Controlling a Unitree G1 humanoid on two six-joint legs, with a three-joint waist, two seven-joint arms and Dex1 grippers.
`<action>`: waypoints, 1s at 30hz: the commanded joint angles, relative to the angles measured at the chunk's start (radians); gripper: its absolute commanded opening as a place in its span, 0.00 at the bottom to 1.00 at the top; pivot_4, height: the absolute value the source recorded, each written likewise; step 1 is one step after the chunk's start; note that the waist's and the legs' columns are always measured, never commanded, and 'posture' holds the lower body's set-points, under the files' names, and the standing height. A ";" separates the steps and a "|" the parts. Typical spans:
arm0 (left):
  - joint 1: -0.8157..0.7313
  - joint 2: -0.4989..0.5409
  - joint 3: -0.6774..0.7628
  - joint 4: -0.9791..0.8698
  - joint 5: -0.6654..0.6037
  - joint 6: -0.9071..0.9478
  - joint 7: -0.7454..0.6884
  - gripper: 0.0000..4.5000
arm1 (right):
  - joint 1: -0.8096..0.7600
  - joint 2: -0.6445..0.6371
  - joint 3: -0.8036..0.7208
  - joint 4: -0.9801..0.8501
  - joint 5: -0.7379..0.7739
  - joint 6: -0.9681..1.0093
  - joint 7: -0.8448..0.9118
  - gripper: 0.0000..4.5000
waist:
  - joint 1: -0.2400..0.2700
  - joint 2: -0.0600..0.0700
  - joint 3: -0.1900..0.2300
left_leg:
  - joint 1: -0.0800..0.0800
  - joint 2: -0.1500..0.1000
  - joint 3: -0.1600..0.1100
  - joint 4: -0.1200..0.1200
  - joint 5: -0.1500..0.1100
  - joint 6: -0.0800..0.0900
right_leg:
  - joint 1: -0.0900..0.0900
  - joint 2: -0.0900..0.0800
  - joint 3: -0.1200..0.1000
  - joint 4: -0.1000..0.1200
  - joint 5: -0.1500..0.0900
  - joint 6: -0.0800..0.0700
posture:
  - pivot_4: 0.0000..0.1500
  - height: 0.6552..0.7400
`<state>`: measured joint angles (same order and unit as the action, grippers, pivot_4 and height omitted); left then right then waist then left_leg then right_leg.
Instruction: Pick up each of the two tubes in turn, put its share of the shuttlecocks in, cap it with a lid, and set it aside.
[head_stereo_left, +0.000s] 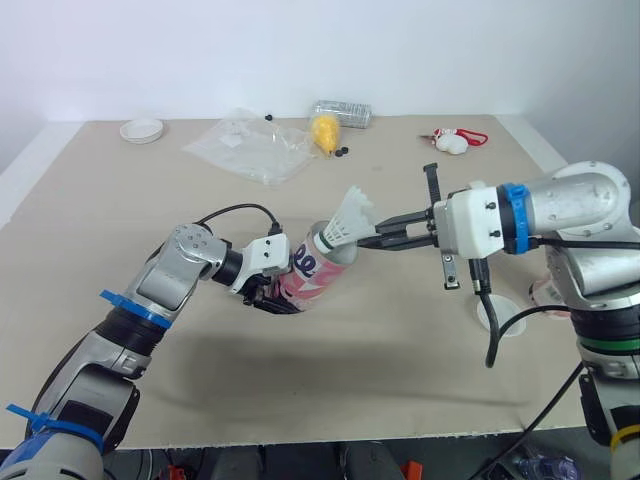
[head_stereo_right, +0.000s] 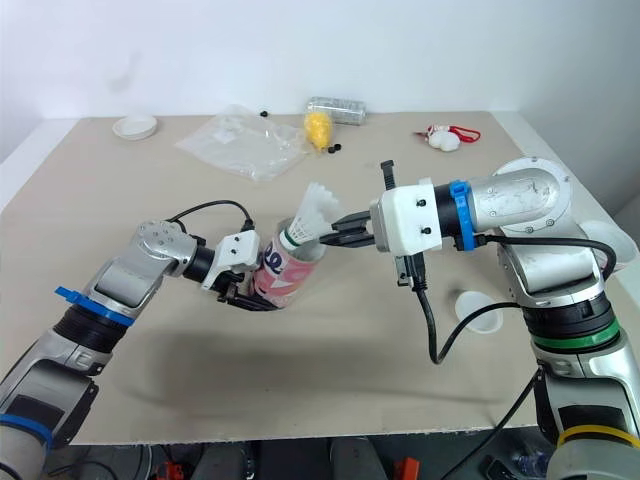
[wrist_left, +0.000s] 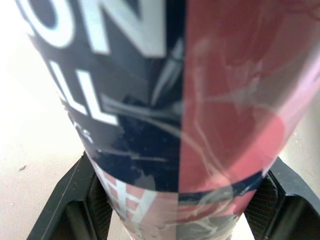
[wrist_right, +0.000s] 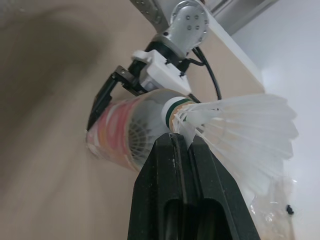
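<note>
Left fingers (wrist_left: 70, 200) clamp one tube (head_stereo_left: 315, 272); right fingers (wrist_right: 170, 200) pinch one shuttlecock (head_stereo_left: 350, 215) at its mouth

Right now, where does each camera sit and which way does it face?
Head eyes: on the head, looking forward and down over the table; left gripper holds the tube, right gripper the shuttlecock.
Left wrist: looks along its fingers at the clamped tube.
Right wrist: looks along its fingers at shuttlecock, tube, left gripper.
Shared by all: the tube.
</note>
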<state>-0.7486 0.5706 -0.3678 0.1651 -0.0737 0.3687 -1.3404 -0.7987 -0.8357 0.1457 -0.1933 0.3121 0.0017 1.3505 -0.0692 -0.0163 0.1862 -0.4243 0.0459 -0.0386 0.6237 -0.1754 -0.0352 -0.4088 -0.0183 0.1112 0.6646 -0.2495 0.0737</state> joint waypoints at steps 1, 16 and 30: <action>0.008 0.007 -0.004 -0.026 0.002 0.003 0.001 0.66 | -0.033 0.013 -0.003 -0.008 0.005 -0.002 0.010 0.22 | 0.000 0.000 0.000 | 0.000 0.000 0.000 0.000 0.000 0.000 | 0.000 0.000 0.000 0.000 0.000 0.000 | 1.00 1.00; -0.001 0.019 -0.023 -0.025 0.022 -0.019 -0.012 0.66 | -0.179 0.029 -0.103 0.086 0.199 0.434 -0.080 0.88 | 0.003 0.000 0.000 | 0.000 0.000 -0.001 0.000 0.000 0.000 | 0.000 0.000 0.000 0.000 0.000 -0.001 | 1.00 1.00; -0.034 0.006 -0.029 -0.035 0.016 0.014 -0.036 0.66 | -0.221 0.102 0.137 0.132 0.053 0.422 0.070 0.01 | 0.002 0.000 0.000 | 0.000 0.000 -0.001 -0.002 0.000 0.000 | -0.001 0.000 -0.001 0.000 -0.001 -0.001 | 1.00 1.00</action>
<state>-0.7695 0.5766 -0.3883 0.1469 -0.0557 0.3791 -1.3647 -1.0107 -0.7372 0.2814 -0.0672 0.3827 0.4404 1.4184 -0.0667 -0.0161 0.1863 -0.4246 0.0461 -0.0392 0.6222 -0.1758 -0.0347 -0.4097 -0.0181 0.1105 0.6652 -0.2508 0.0725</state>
